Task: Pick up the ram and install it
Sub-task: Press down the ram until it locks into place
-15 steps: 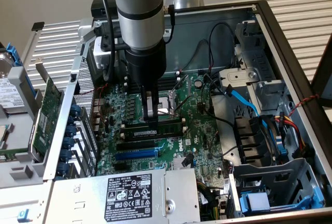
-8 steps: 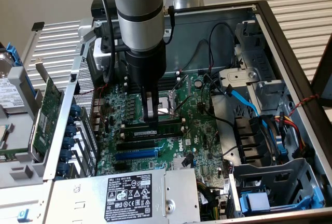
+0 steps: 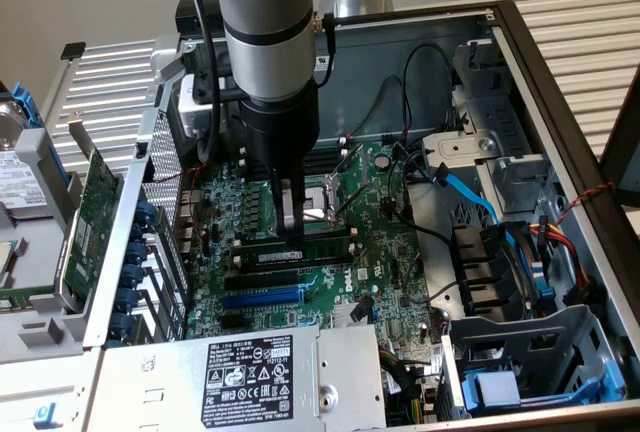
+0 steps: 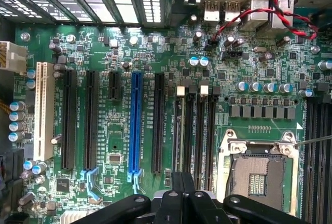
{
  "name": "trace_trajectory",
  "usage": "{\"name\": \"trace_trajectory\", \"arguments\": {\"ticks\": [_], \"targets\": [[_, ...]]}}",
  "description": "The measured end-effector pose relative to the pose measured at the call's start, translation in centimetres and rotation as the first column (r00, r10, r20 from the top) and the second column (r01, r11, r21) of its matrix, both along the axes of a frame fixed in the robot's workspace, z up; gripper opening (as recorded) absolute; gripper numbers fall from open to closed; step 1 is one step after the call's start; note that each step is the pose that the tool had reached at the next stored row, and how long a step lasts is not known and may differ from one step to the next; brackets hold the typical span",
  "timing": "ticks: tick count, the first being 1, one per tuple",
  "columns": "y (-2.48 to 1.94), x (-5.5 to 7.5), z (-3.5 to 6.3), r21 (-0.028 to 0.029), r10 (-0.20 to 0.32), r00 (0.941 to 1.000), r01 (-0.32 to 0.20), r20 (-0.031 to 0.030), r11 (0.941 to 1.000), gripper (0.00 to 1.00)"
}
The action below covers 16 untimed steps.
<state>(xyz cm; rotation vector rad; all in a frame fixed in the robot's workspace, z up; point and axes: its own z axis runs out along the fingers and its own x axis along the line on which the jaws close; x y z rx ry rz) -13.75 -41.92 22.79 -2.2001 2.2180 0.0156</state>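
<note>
Down inside the open grey metal computer case (image 3: 560, 82) we see the black two-fingered gripper (image 3: 292, 242) at the end of the grey robot arm (image 3: 265, 32), hanging straight down over the green motherboard (image 3: 330, 282). Its fingers are drawn together, narrow, with their tips right at the top edge of the ram (image 3: 292, 249), a long, thin green circuit-board stick with dark chips. The stick stands on its long edge in the bank of black plastic memory slots (image 3: 285, 267), running across the exterior view from left to right, just on the near side of the square silver processor socket (image 3: 318, 202). Whether the fingertips pinch the stick or only press on its top edge we cannot tell.

From the wrist view we look along the closed black fingers (image 4: 181, 193) onto the board: the same memory slots (image 4: 194, 125) lie directly beyond the fingertips, beside the silver-framed processor socket (image 4: 259, 169), and the long blue expansion slot (image 4: 136, 123) sits further off among black ones.

On the exterior view's left, outside the case wall, a wider green expansion card (image 3: 92, 217) stands in a grey plastic holder. A silver power supply box with a black label (image 3: 250, 377) fills the near edge of the case, and on the exterior view's right a light blue data cable (image 3: 470, 192) and a bundle of red, yellow and black wires (image 3: 565, 242) run along the drive bays.
</note>
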Motion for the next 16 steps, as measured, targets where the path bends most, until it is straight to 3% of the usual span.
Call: {"name": "trace_trajectory", "arguments": {"ticks": [5, 12, 16], "targets": [[-0.31, -0.02, 0.00, 0.0035, 0.000, 1.0000, 0.000, -0.0002, 1.0000, 0.11], [-0.41, -0.01, 0.00, 0.0199, 0.000, 1.0000, 0.000, -0.0004, 0.9998, 0.11], [-0.43, -0.01, 0.00, 0.0206, 0.000, 1.0000, 0.000, -0.0008, 0.9998, 0.11]]}}
